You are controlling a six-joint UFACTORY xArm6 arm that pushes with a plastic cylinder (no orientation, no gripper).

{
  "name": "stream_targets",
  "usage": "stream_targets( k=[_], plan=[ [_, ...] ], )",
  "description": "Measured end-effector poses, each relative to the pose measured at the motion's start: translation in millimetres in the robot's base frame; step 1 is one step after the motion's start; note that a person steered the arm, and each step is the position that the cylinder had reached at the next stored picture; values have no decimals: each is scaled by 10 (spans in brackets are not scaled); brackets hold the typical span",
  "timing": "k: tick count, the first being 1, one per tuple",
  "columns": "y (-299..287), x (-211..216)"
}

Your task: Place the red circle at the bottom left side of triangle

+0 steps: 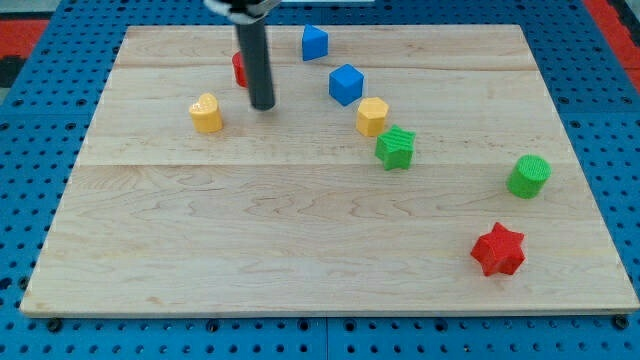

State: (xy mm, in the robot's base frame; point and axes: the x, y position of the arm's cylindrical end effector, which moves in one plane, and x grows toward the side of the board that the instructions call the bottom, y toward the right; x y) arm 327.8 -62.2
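My tip (262, 104) has no pincer to open or shut; it is just a bare rod, and it stands on the board (300, 250) with the red circle (239, 68) peeking out just behind it, toward the view's top and a bit left. I think the push is only starting, since the blue triangle (315, 42) sits up and to the view's right of my tip, near the circle. Next, I would go round to the circle's left and nudge it gently right, stopping below and left of the triangle.
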Motion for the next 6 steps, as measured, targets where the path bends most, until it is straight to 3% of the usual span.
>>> stream_targets(
  k=[1,3,4,5,6],
  plan=[
    [-2,-388],
    [-21,-131],
    [-385,-47],
    [-321,-304],
    [-275,-249]
  ],
)
